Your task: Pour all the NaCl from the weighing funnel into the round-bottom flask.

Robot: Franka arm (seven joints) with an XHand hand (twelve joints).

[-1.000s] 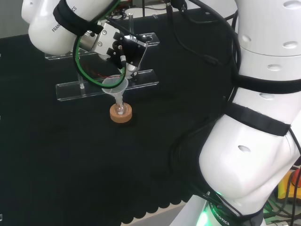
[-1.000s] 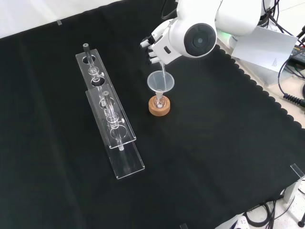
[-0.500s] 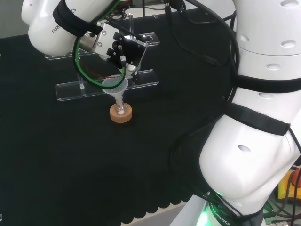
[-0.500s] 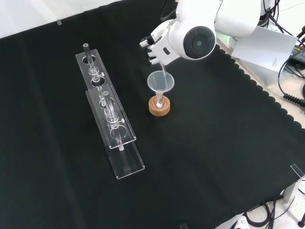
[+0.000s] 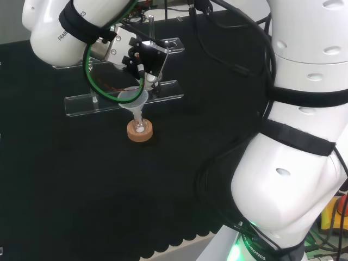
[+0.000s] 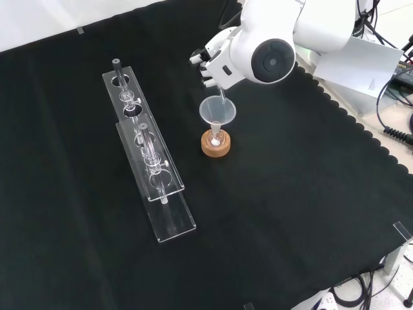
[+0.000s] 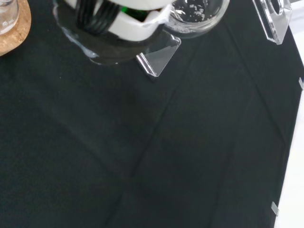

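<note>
Head view: the robot hand (image 5: 142,61), black and white, is seen above the middle of the desk (image 5: 81,179), which is covered with black cloth; its fingers are curled round the thin stem of the weighing funnel (image 5: 154,81), which is held tilted with its lower end over a clear plastic funnel (image 5: 134,99). The plastic funnel is seated with its spout in the neck of the round-bottom flask (image 5: 140,127), and the flask is carried by a cork ring (image 5: 140,132) on the cloth. Two clear racks (image 5: 98,102) are set behind the flask, one beyond the other. Front view: the robot hand (image 6: 210,61) is partly covered by the arm's white link (image 6: 268,58) with its round grey cap; the curled fingers (image 6: 201,57) show to the left of that link. The weighing funnel (image 6: 222,95) is seen as a thin clear stem slanting from the fingers down into the mouth of the plastic funnel (image 6: 217,110). A small white patch is seen in the flask (image 6: 215,139) inside the cork ring (image 6: 215,144). The two racks (image 6: 145,152) lie to the left, well apart from the flask, with clear glassware in their holes; how many pieces cannot be told. Wrist view: a blurred white and black part of the robot hand (image 7: 121,19) is recorded close to the camera, with a clear vessel holding white grains (image 7: 197,12) beside it, an edge of the cork ring (image 7: 12,31) and a corner of a rack (image 7: 159,54) on the cloth.
</note>
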